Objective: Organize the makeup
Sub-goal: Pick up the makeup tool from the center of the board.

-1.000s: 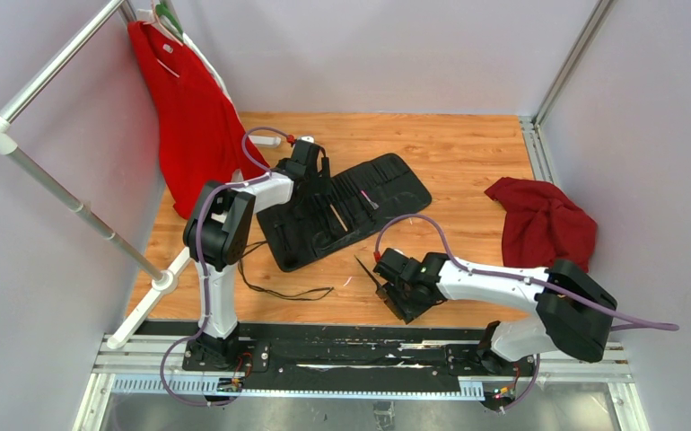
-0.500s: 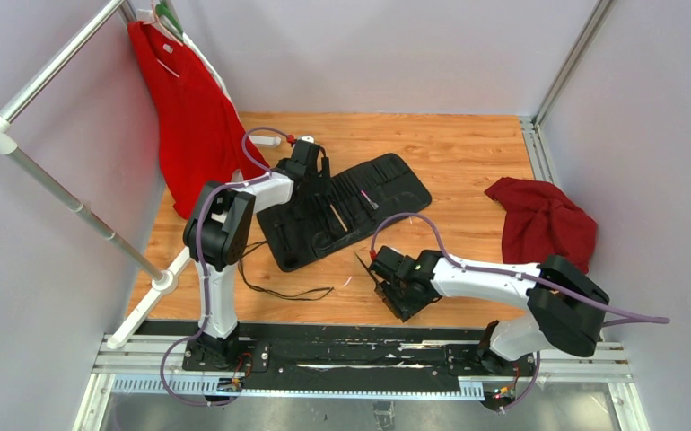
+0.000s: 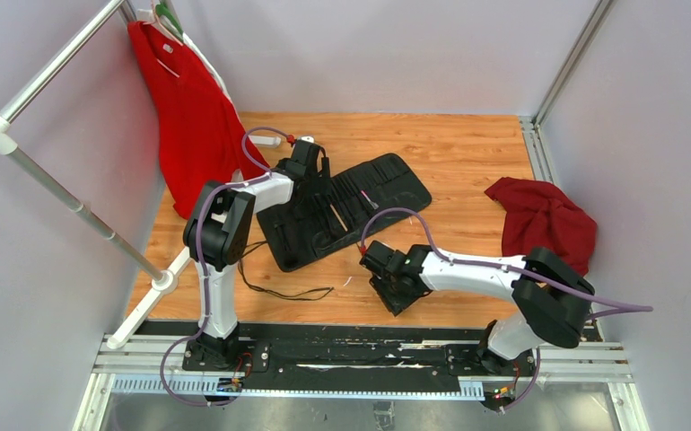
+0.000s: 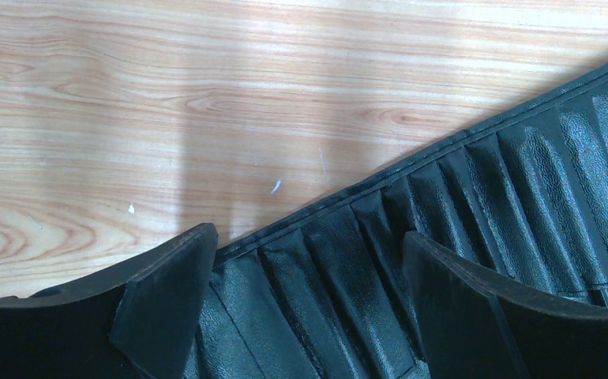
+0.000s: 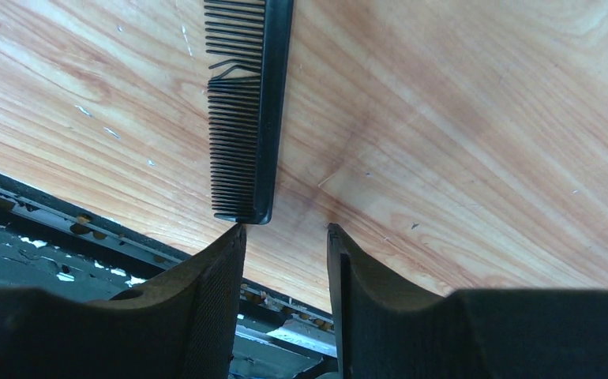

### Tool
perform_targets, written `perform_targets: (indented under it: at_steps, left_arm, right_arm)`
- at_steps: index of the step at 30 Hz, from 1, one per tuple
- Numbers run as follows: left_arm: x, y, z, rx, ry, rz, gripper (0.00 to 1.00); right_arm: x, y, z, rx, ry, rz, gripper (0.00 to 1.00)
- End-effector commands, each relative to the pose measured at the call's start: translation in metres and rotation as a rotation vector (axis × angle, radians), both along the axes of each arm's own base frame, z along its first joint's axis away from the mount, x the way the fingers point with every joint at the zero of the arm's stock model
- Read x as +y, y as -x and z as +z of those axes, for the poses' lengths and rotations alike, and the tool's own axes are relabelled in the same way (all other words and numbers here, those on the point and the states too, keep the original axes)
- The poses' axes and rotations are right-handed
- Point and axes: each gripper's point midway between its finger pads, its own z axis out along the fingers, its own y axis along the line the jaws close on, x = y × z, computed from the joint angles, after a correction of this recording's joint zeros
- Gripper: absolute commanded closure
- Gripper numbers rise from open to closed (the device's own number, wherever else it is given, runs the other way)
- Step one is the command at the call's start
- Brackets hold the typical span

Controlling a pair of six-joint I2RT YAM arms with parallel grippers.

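The black comb [image 5: 253, 110] lies flat on the wooden bench [image 5: 459, 118] close to its near edge. Its end is just beside one fingertip of the right end effector [image 5: 285, 230], which is open and holds nothing. The left end effector [image 4: 307, 237] stands wide open over the far-left edge of the black slotted case [image 4: 522, 181].
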Motion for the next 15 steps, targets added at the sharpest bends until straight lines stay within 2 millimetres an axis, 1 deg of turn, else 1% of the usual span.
perform_targets:
  at_steps: [1,15]
  left_arm:
    - [0.002,0.041,-0.051,0.191,0.010,-0.021,0.07]
    - [0.002,0.040,-0.051,0.189,0.010,-0.023,0.07]
  right_arm:
    - [0.002,-0.012,-0.005,-0.056,0.038,0.023,0.58]
    - [0.008,-0.033,-0.002,-0.094,0.025,0.014,0.58]
